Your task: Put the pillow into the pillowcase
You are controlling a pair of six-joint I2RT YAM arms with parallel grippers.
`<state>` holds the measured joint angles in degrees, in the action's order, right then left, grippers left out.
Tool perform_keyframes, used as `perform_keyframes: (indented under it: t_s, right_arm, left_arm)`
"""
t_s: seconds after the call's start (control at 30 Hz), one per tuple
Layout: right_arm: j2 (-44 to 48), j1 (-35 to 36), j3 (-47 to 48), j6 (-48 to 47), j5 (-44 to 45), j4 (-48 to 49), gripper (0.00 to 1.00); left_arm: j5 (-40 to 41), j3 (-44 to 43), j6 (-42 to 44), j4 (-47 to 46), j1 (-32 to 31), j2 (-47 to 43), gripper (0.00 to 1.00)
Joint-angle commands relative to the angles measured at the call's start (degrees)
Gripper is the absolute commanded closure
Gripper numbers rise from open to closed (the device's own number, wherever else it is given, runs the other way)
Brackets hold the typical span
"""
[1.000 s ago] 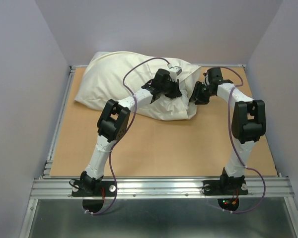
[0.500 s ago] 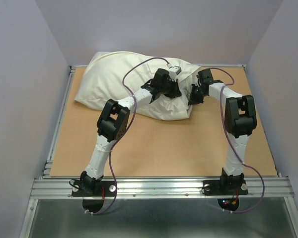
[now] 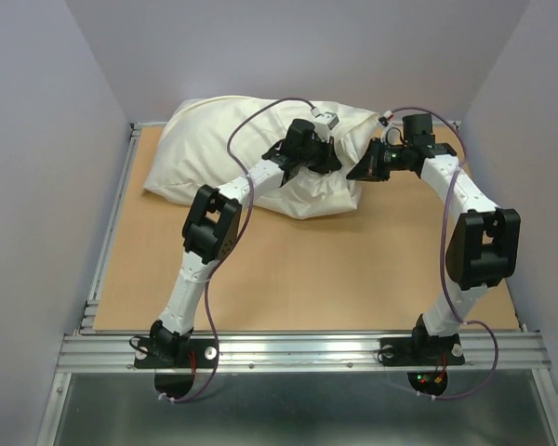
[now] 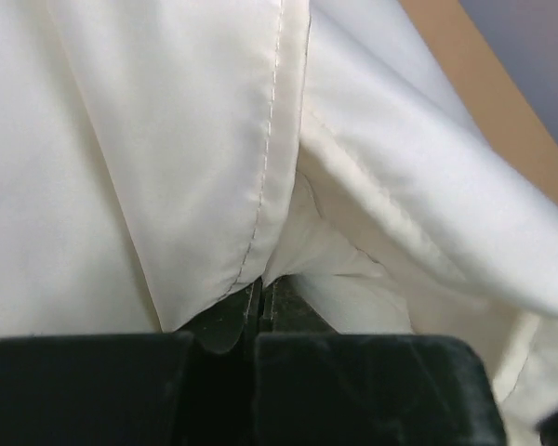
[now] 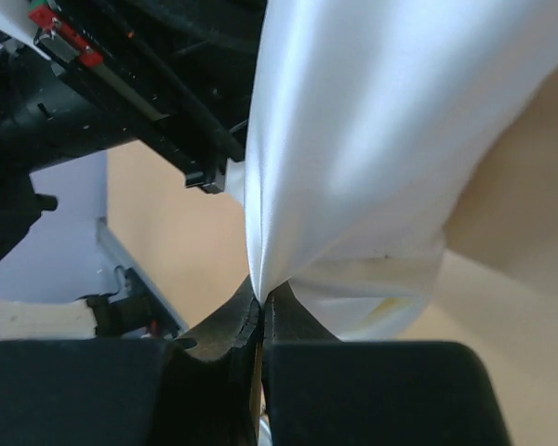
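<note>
Pillow hidden under the cream pillowcase (image 3: 251, 149) from above, how far inside unclear, left tool (image 4: 259, 299) tips covered by the hem, right tool (image 5: 260, 307) tips buried in a fold, cloth cropped by both wrist views' edges.

Soft, even light throughout; both wrist views blur up close.

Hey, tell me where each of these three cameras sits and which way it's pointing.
Top external: high behind the arm bases, looking down at the table, the bulging pillowcase and both whole arms.
Left wrist: on the left arm, looking along the left hand, shut on the pillowcase hem.
Right wrist: on the right arm, looking along the right hand, shut on pillowcase cloth; the left arm shows behind.
Shared: both wrist views show pinched pillowcase.
</note>
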<state>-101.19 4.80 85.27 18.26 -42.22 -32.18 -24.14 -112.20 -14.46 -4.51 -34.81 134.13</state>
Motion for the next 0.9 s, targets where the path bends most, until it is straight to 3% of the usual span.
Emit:
perform_keyframes:
  t_s: [0.0,0.13,0.23,0.4,0.53,0.67,0.7,0.73,0.87]
  right_arm:
    - [1.25,0.39,-2.22,4.14,-20.42,-0.77,1.0]
    - [2.13,0.3,-3.88,8.97,-26.76,-0.77,1.0]
    - [1.61,0.3,-5.38,9.69,-26.52,-0.86,1.0]
    - [-1.81,-3.03,-4.16,8.81,-18.0,-1.04,0.99]
    - [-4.72,-7.34,-1.25,7.58,-12.9,-1.74,0.99]
    - [-5.42,-7.35,-0.64,6.17,-11.4,-2.27,0.99]
    - [-5.42,-7.35,-0.64,6.0,-11.22,-2.36,0.99]
    - [-5.42,-7.35,-0.64,5.74,-11.31,-2.36,0.99]
    - [-4.9,-7.35,-1.43,5.29,-12.45,-2.53,0.99]
  left_arm:
    - [2.08,-4.08,-0.04,-1.73,-0.52,3.59,1.0]
    - [2.08,-2.77,-0.04,-1.99,-0.61,4.22,1.0]
    - [2.08,-2.06,-0.04,-2.34,-0.44,3.78,1.0]
    - [2.08,0.57,-0.04,-5.15,0.7,0.97,1.0]
    - [2.08,6.72,-0.04,-5.68,0.97,-8.4,1.0]
    - [2.08,14.11,-0.04,-1.92,0.71,-15.82,1.0]
    - [-15.41,14.12,11.96,0.36,0.53,-16.52,0.5]
    - [-15.5,13.68,18.87,5.34,0.27,-17.31,0.49]
    - [-14.79,12.36,32.54,14.17,-1.58,-18.37,0.39]
